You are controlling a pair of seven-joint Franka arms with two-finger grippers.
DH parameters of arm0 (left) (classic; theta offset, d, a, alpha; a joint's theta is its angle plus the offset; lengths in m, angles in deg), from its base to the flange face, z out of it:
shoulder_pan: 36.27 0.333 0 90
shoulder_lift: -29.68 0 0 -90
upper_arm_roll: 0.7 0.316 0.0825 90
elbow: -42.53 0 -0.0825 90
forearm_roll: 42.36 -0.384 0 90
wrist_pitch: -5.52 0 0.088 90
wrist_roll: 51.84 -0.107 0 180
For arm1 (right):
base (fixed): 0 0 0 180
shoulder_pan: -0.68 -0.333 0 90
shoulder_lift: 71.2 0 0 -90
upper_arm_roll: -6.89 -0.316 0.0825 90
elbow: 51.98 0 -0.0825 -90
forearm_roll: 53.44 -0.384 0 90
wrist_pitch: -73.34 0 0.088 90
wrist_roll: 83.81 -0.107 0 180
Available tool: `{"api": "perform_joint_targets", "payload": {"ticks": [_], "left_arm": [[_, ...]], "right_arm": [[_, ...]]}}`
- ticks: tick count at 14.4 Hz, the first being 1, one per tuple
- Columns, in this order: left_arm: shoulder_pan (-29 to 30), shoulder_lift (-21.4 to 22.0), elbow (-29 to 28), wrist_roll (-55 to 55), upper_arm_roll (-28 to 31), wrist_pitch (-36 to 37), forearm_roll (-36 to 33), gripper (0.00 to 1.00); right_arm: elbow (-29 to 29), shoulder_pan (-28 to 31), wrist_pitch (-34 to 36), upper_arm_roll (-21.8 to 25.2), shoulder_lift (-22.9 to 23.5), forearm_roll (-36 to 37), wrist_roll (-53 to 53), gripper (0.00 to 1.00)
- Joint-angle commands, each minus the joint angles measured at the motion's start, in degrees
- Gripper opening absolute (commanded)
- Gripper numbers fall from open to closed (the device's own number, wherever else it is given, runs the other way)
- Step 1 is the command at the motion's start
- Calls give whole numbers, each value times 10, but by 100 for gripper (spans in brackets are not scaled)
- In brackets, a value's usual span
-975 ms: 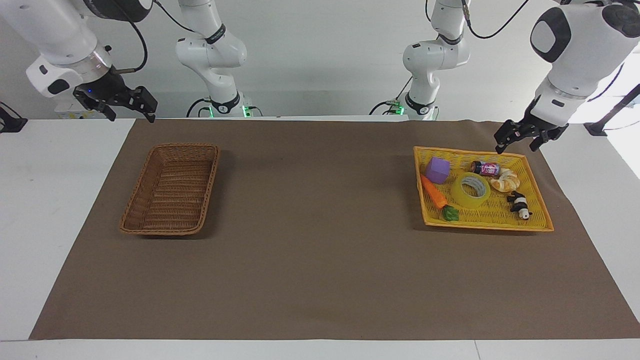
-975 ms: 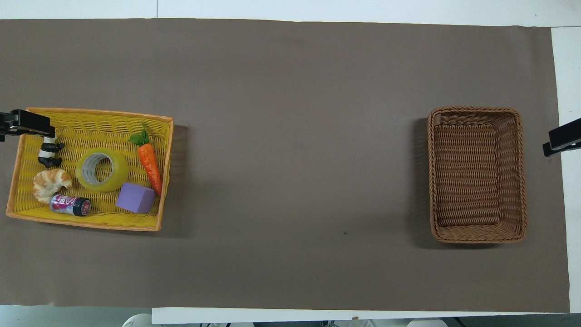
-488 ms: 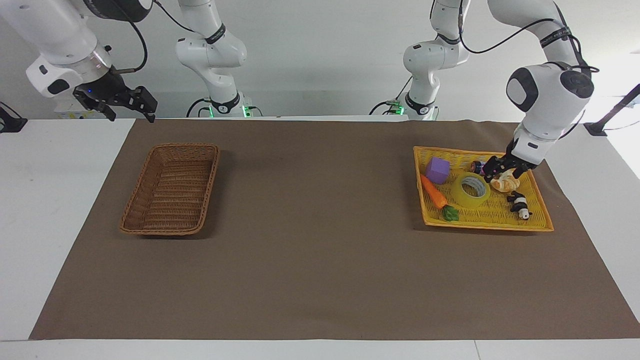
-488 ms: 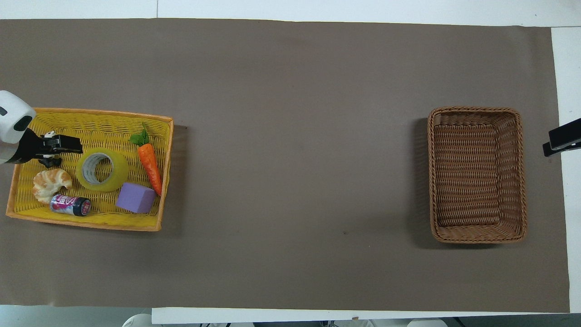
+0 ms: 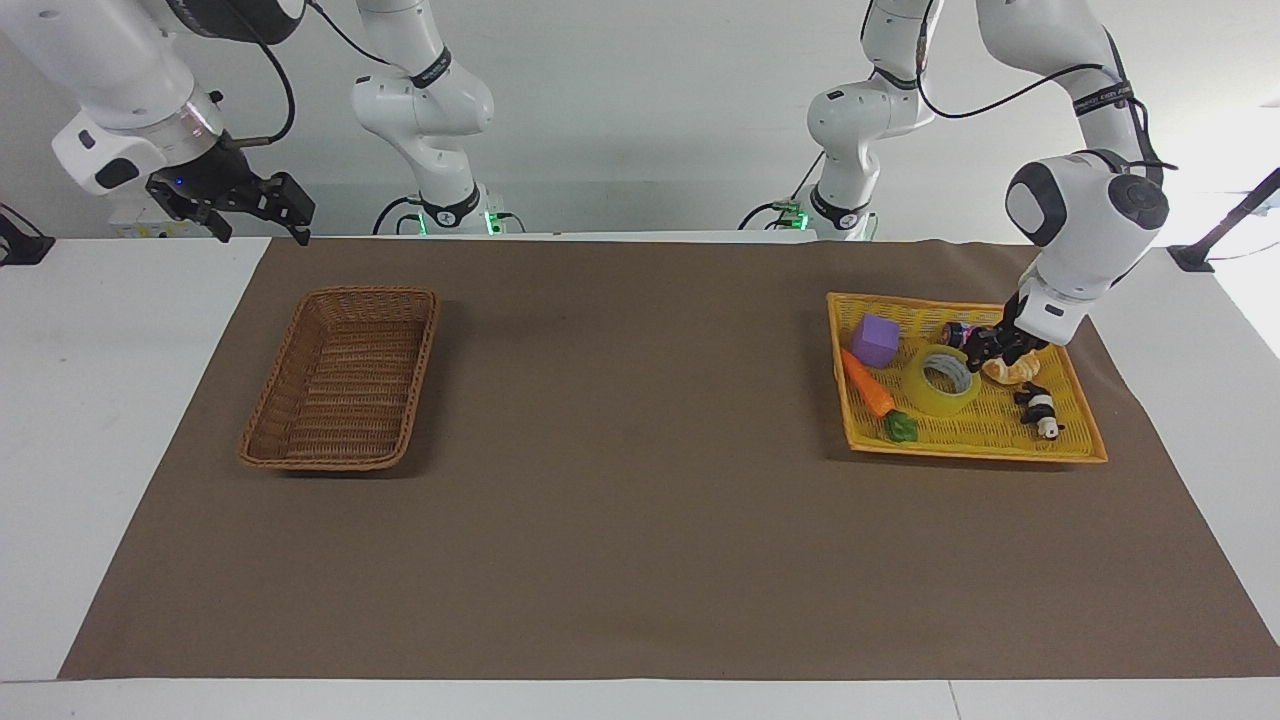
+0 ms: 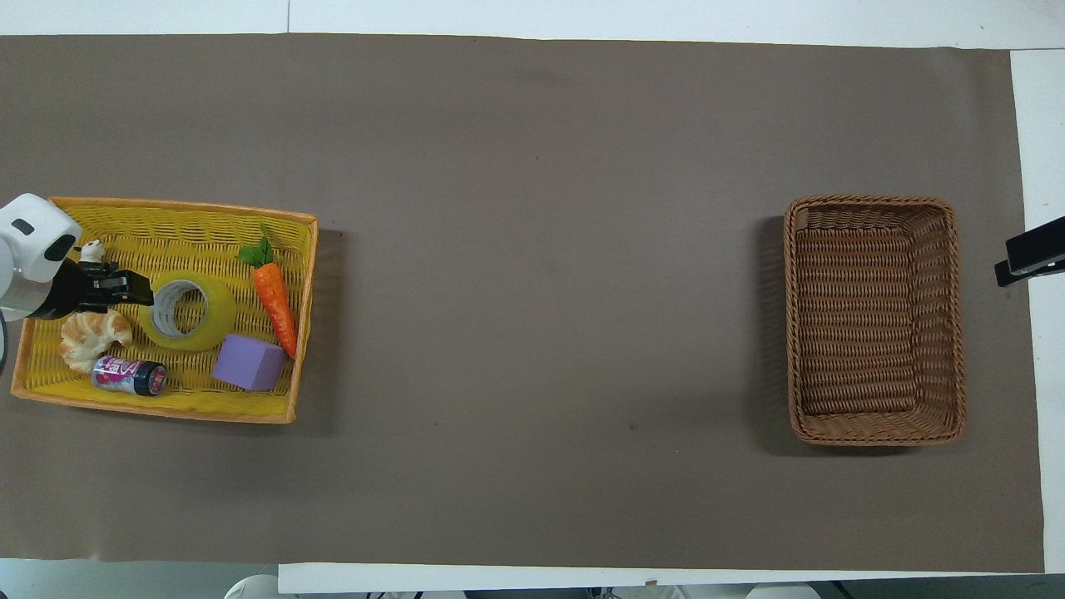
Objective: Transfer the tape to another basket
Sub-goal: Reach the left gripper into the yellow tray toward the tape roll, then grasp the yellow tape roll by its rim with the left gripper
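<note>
The tape is a yellow translucent roll lying flat in the shallow yellow tray, between the carrot and the croissant; it also shows in the overhead view. My left gripper is open and low over the tray, at the tape's edge on the croissant's side, and holds nothing. The brown wicker basket stands empty toward the right arm's end. My right gripper is open, raised over the white table beside that basket, and waits.
In the yellow tray also lie a purple cube, a carrot, a croissant, a small can and a panda toy. A brown mat covers the table between the two baskets.
My left arm has swung down from beside the tray's near corner into the tray and now hovers at the tape's edge. The right arm and all objects have not moved.
</note>
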Motion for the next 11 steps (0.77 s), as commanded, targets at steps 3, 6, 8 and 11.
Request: {"api": "perform_joint_targets", "payload": {"ticks": [3,6,8,11], "left_arm": [[1,-3,-24,-3,-1,-45,1,66],[4,-13,-30,-6,-1,-47,0,68],[0,-14,-36,-5,-1,-46,1,68],[-1,-23,-36,-6,-1,-53,1,68]], "right_arm": [[19,-1,-13,1,-14,3,7,99],[19,-1,-13,1,-14,3,7,99],[19,-1,-12,1,-14,3,7,99],[19,-1,-13,1,-14,3,7,99]]}}
